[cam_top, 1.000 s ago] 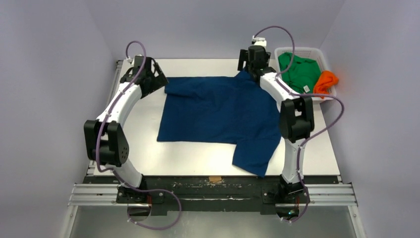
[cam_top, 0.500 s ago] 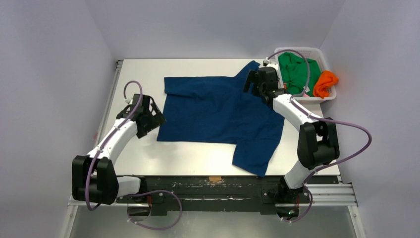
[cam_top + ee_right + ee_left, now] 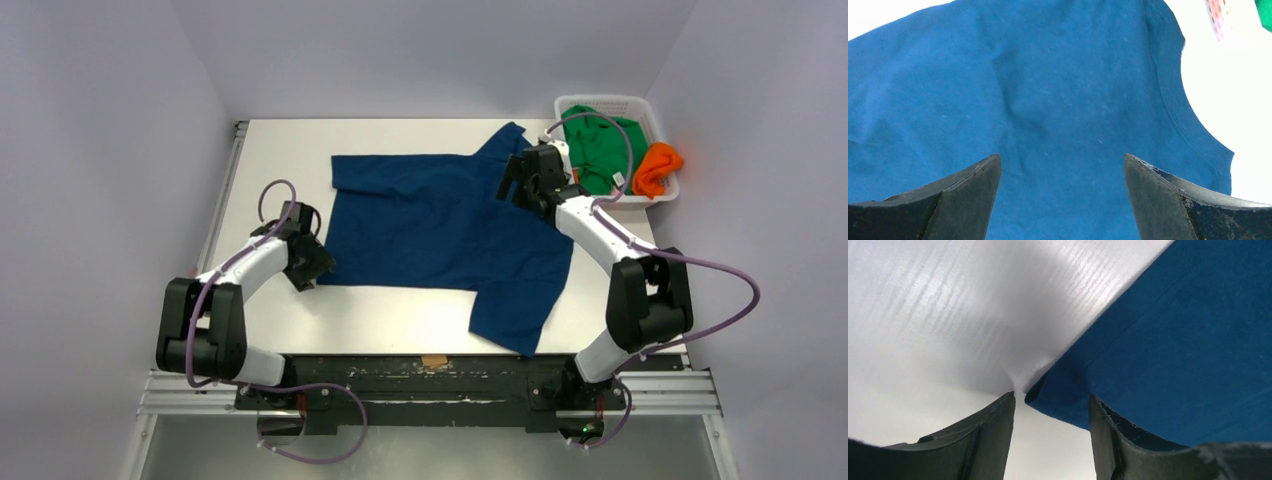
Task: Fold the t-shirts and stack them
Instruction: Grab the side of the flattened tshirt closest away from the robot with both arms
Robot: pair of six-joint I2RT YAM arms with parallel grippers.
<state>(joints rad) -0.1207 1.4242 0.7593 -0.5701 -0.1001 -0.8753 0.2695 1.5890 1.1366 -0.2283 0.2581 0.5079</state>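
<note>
The dark blue t-shirt (image 3: 440, 225) lies spread flat on the table, back side up, no print showing. My left gripper (image 3: 318, 262) is open, low at the shirt's near-left corner; that corner (image 3: 1048, 390) sits between its jaws in the left wrist view. My right gripper (image 3: 520, 185) is open above the shirt's right side near the collar; the right wrist view shows blue cloth (image 3: 1058, 100) between the wide-apart jaws. The green t-shirt (image 3: 600, 145) and the orange t-shirt (image 3: 657, 167) lie in the basket.
A white lattice basket (image 3: 655, 110) stands at the back right corner of the white table (image 3: 280, 180). A sleeve of the blue shirt (image 3: 515, 315) reaches toward the table's front edge. Walls close in on the left, back and right.
My left gripper has moved back from the far left down to the shirt's near-left corner. My right gripper has moved from the far collar area nearer, over the shirt's right side.
</note>
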